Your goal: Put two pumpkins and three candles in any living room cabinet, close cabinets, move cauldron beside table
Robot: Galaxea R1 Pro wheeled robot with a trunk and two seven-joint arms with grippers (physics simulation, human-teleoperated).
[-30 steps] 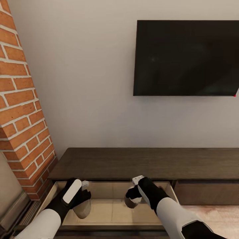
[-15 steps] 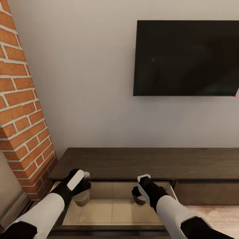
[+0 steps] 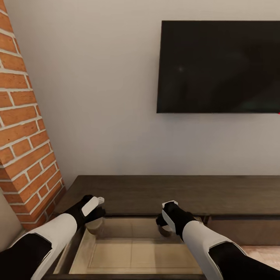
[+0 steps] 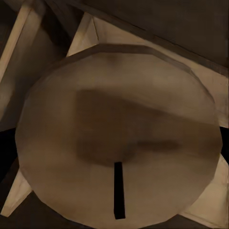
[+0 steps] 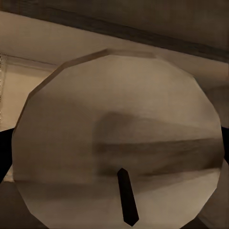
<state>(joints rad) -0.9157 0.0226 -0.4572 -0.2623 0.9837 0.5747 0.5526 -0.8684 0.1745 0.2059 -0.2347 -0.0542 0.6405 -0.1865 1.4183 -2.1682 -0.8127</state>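
Note:
Both my grippers hang over the open drawer (image 3: pixel 132 252) of the long dark brown cabinet (image 3: pixel 175 192), near the drawer's back edge. The left gripper (image 3: pixel 94 221) is shut on a pale grey-beige candle (image 3: pixel 93 228) at the drawer's back left. At the back right, the right gripper (image 3: pixel 166 225) is shut on a second candle (image 3: pixel 165 232). Each wrist view looks down on its candle's round top with a short black wick: the left candle (image 4: pixel 119 138) and the right candle (image 5: pixel 119 138). Pale wood drawer walls show behind them. The pumpkins, cauldron and table are out of view.
A red brick column (image 3: pixel 23 136) stands close on the left of the cabinet. A black TV (image 3: pixel 219 66) hangs on the white wall above it. A closed drawer front (image 3: pixel 245 229) lies right of the open one, with wood floor (image 3: pixel 266 252) below.
Both grippers have carried their candles away from me, from the middle of the drawer to its back edge. The head camera has shifted a little.

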